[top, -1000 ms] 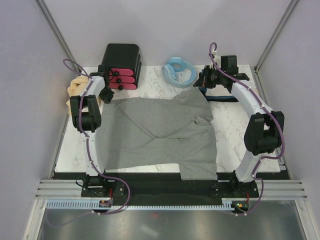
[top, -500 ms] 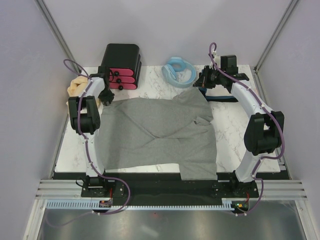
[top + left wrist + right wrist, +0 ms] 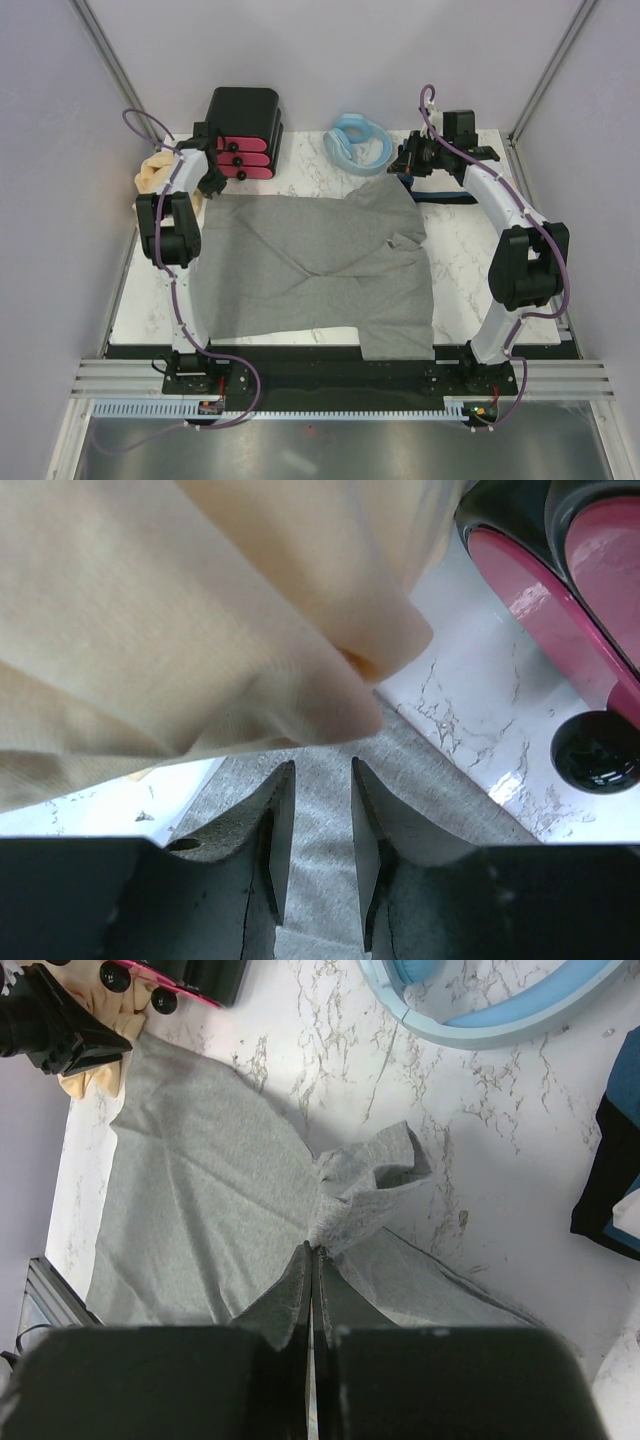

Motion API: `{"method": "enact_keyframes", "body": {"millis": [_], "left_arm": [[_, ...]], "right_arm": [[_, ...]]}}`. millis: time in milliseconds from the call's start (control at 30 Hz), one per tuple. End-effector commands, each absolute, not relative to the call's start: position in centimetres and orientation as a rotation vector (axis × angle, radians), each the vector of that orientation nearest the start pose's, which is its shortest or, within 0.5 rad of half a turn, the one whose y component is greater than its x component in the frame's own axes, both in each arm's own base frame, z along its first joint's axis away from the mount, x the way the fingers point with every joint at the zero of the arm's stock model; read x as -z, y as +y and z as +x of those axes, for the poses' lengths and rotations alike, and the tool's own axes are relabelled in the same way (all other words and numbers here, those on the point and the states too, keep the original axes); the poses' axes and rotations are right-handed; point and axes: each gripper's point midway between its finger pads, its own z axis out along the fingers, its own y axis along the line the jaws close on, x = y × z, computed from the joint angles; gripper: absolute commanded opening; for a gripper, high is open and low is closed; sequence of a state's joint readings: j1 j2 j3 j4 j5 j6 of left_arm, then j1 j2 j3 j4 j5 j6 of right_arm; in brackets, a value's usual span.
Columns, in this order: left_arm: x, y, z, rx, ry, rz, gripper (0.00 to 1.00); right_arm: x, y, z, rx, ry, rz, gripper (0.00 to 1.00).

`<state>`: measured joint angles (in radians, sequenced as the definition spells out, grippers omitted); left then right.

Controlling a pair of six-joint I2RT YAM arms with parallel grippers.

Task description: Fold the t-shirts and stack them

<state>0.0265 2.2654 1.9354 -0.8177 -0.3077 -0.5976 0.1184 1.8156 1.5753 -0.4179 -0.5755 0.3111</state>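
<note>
Right wrist, grey t-shirt (image 3: 190,1200) in right pincer (image 3: 312,1252)

surface (image 3: 460,262): white, grey-veined marble look | box (image 3: 243,108): black, upright at my far left, pink drawers (image 3: 243,158) facing me, round black knob (image 3: 597,750) on the drawer nearest my left side | headphones (image 3: 360,143): light blue, lying flat, right of the box, apart from it

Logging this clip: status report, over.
Left fingers open, empty, over large heather-grey cloth t-shirt. Right fingers shut, pinching it. Tan-yellow cloth shirt bunched beside left fingers.
</note>
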Motion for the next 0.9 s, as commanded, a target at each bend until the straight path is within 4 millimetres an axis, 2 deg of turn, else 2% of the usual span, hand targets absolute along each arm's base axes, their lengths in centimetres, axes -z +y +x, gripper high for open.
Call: {"method": "enact_keyframes", "body": {"millis": [0,33,200,367,567,700,733,800,833,867], "left_arm": [[-5.7,5.1,52.6,-0.270,2.451,-0.853,0.36],[-5.0,5.2,52.6,-0.281,2.461,-0.858,0.36],[-4.9,5.1,53.5,-0.271,2.453,-0.855,0.36],[-4.2,4.6,52.2,-0.256,2.502,-0.871,0.35],[-2.6,3.8,48.8,-0.277,2.603,-0.850,0.29],[-1.6,3.6,45.6,-0.312,2.675,-0.828,0.28],[-2.3,3.6,45.3,-0.305,2.666,-0.827,0.28],[-2.0,3.6,44.1,-0.311,2.685,-0.830,0.28],[-2.7,2.1,44.0,-0.290,2.684,-0.784,0.28],[-2.5,1.9,43.3,-0.291,2.697,-0.778,0.28]], "right_arm": [[-22.3,16.3,47.0,-0.906,2.186,-0.133,0.00],[-22.2,16.4,47.0,-0.910,2.187,-0.134,0.00],[-22.3,16.3,47.0,-0.917,2.187,-0.130,0.00],[-22.8,16.2,47.2,-0.925,2.172,-0.123,0.00],[-23.4,16.4,47.4,-0.946,2.156,-0.124,0.00],[-23.7,16.3,47.4,-0.948,2.148,-0.122,0.00],[-23.8,16.3,47.4,-0.948,2.145,-0.121,0.00],[-23.9,16.4,47.3,-0.953,2.144,-0.121,0.00],[-23.9,16.4,47.2,-0.952,2.144,-0.122,0.00],[-23.9,16.4,47.1,-0.955,2.143,-0.121,0.00]]}}
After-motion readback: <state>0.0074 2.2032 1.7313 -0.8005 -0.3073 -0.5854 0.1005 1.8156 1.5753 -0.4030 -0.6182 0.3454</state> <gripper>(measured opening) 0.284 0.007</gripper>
